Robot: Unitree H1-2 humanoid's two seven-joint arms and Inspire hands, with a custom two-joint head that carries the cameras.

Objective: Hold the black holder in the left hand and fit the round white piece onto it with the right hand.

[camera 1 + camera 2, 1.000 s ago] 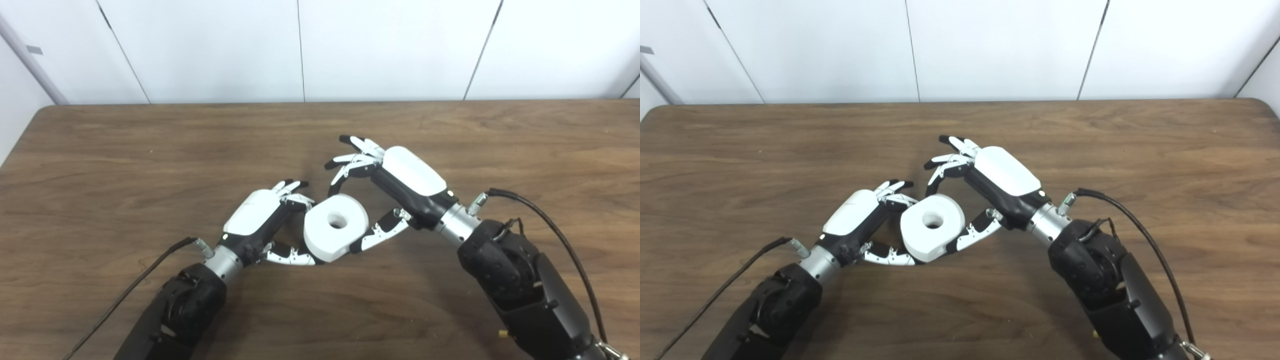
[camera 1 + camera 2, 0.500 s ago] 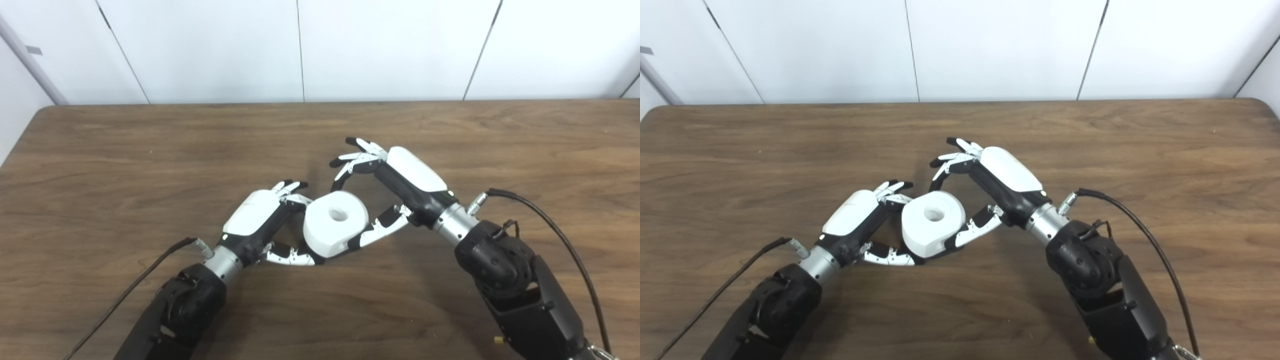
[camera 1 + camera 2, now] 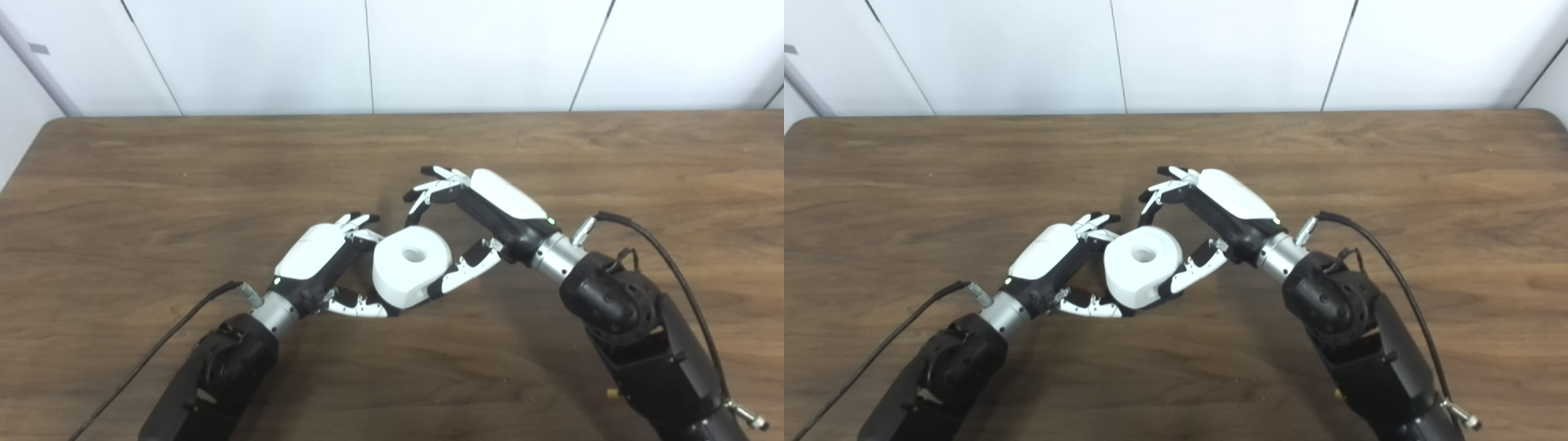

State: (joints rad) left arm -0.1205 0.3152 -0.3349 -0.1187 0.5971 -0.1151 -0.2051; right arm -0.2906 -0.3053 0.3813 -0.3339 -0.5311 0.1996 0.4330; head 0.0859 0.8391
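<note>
Left hand (image 3: 315,257), low over the desk (image 3: 122,184), curled around something under the white ring (image 3: 410,272); thumb below the ring's near left edge, fingers (image 3: 358,222) bent at its far left side. Presumably gripping the black holder, though hidden beneath the ring. Ring in the middle, hole facing up, sitting between both hands. Right hand (image 3: 490,211) pinching the ring: thumb against the near right rim, index fingertip against the far side, other fingers clear of it. Looks like the seating step, nearly done. Next, probably: press down squarely to seat fully, then loosen the right fingers without tilting the ring.
</note>
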